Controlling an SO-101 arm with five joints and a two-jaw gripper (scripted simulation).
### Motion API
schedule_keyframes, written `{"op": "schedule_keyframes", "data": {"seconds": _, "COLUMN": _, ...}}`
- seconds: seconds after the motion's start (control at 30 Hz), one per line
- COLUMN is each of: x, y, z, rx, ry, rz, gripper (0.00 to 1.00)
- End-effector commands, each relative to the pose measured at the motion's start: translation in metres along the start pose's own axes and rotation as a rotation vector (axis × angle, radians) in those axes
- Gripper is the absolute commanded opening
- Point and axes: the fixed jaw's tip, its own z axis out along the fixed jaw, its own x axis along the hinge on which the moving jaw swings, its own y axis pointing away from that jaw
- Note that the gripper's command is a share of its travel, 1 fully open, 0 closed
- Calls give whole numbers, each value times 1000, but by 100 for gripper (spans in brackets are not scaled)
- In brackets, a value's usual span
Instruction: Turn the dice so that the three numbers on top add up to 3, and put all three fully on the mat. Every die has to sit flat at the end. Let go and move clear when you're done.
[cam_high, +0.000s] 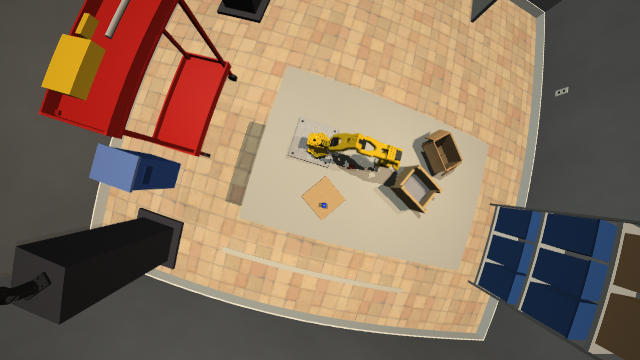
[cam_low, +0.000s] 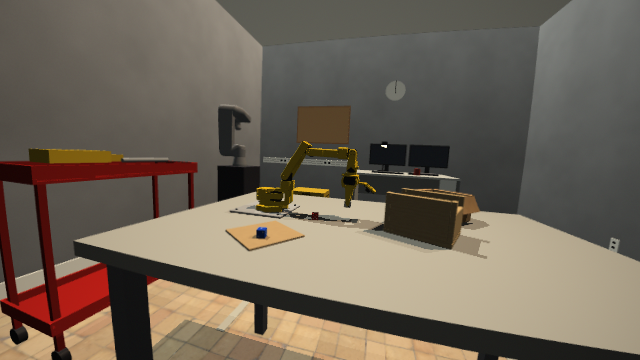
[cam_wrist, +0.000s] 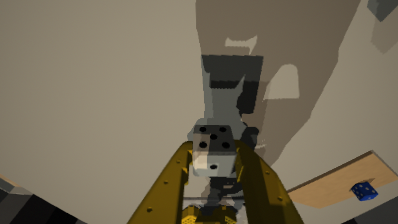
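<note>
Pips (cam_wrist: 213, 136) on white die (cam_wrist: 214, 156): five, one

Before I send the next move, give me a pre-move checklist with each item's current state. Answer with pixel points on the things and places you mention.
1. Tool (cam_wrist: 212, 157) shut on the white die (cam_wrist: 214, 150): ok, held between the fingers.
2. Blue die (cam_high: 324, 205) (cam_low: 261, 232) (cam_wrist: 364, 191) fully on the mat (cam_high: 320, 187) (cam_low: 285, 235) (cam_wrist: 320, 196): ok.
3. Red die (cam_low: 315, 215) on the mat: not ok, it sits on the table (cam_high: 425, 240) (cam_low: 350, 265) near the arm's base plate (cam_high: 295, 150) (cam_low: 240, 212).
4. White die on the mat: not ok.
5. Top numbers add up to 3: cannot tell, the red die's pips are too small to read.
</note>
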Motion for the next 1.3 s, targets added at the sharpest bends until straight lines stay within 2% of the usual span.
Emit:
{"op": "schedule_keyframes", "data": {"seconds": 0.0, "x": -1, "y": -8, "z": -2, "rx": -3, "ry": -15, "rz": 37, "gripper": 0}}
{"op": "schedule_keyframes", "data": {"seconds": 0.33, "x": -1, "y": -14, "z": -2, "rx": -3, "ry": -15, "rz": 62, "gripper": 0}}
{"op": "schedule_keyframes", "data": {"seconds": 0.47, "x": 0, "y": -29, "z": -2, "rx": -5, "ry": -15, "rz": 124, "gripper": 0}}
{"op": "schedule_keyframes", "data": {"seconds": 0.63, "x": 4, "y": -57, "z": -2, "rx": -8, "ry": -14, "rz": 244, "gripper": 0}}
{"op": "schedule_keyframes", "data": {"seconds": 0.7, "x": 4, "y": -57, "z": -2, "rx": -8, "ry": -14, "rz": 244, "gripper": 0}}
{"op": "schedule_keyframes", "data": {"seconds": 0.93, "x": 14, "y": -93, "z": -1, "rx": -12, "ry": -12, "rz": 400, "gripper": 0}}
{"op": "schedule_keyframes", "data": {"seconds": 1.07, "x": 18, "y": -102, "z": -1, "rx": -13, "ry": -12, "rz": 442, "gripper": 0}}
{"op": "schedule_keyframes", "data": {"seconds": 1.27, "x": 19, "y": -104, "z": -1, "rx": -13, "ry": -12, "rz": 450, "gripper": 0}}
